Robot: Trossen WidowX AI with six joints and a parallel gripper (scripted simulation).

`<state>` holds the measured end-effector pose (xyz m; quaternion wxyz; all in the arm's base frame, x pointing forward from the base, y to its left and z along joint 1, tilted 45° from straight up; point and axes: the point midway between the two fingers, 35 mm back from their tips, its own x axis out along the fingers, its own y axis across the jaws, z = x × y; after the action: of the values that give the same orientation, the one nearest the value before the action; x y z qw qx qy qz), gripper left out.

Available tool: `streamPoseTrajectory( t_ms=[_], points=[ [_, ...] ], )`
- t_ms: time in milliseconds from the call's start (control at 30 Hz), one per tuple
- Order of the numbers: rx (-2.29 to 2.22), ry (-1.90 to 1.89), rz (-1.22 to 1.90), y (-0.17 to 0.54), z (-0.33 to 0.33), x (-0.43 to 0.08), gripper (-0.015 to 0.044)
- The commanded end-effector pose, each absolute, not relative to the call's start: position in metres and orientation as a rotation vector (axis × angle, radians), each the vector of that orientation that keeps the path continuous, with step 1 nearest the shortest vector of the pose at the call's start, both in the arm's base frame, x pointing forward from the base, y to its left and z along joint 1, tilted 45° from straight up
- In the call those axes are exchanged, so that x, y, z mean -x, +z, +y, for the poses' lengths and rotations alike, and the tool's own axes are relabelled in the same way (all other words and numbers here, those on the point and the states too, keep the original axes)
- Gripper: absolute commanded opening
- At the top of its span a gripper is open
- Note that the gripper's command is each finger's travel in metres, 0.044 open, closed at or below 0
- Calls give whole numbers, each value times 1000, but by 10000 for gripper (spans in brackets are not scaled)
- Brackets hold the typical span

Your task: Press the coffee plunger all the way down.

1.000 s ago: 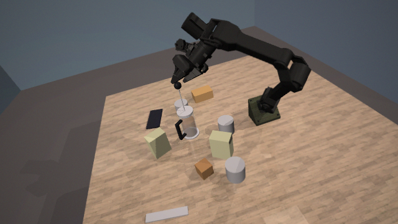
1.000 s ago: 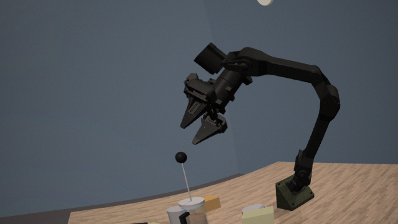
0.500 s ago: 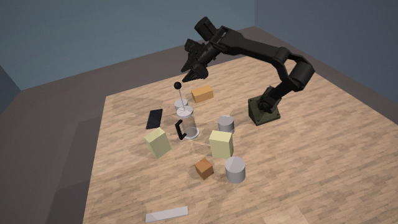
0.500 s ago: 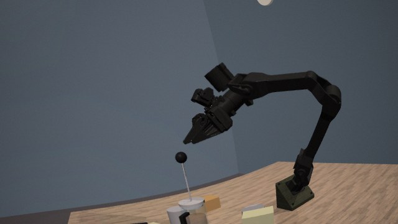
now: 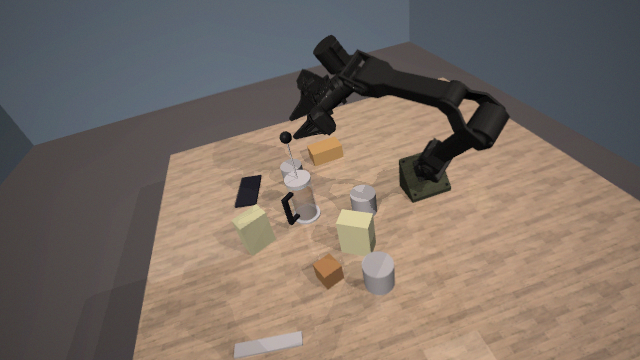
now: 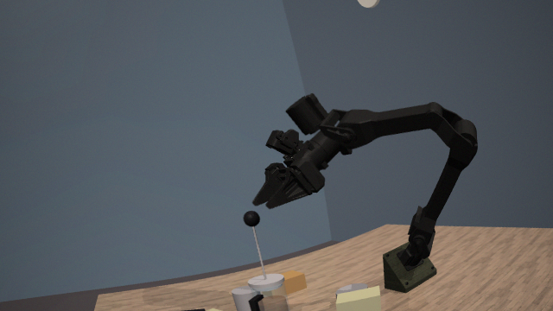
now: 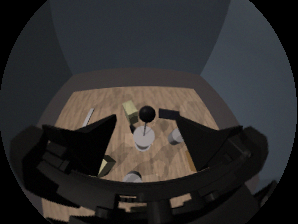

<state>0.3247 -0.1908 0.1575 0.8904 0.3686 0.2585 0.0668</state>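
Note:
The coffee press stands upright, a clear jug with a pale lid and a black handle. Its thin rod stands far out of the lid, topped by the black plunger knob. My gripper is open and empty, slanting down from the arm's side. Its fingertips are slightly above the knob in the exterior view and apart from it. In the wrist view the knob appears between the spread fingers. The lower jug is cut off in the exterior view.
A grey cylinder is just behind the press and an orange block farther back. Another grey cylinder and a yellow block are to the right. A second yellow block and a dark flat slab are left.

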Motion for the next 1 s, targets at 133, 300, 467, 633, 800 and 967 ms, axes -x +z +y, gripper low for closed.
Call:
streamPoseTrajectory(
  t_ms=[133,300,467,633,800,967],
  points=[
    [-775,135,544,149,-186,-335,440],
    [-775,135,543,145,-184,-342,440],
    [-775,135,541,142,-181,-348,440],
    [-776,136,540,140,-179,-352,414],
    [-776,136,540,140,-179,-352,282],
    [-776,136,540,140,-179,-352,151]
  ],
)
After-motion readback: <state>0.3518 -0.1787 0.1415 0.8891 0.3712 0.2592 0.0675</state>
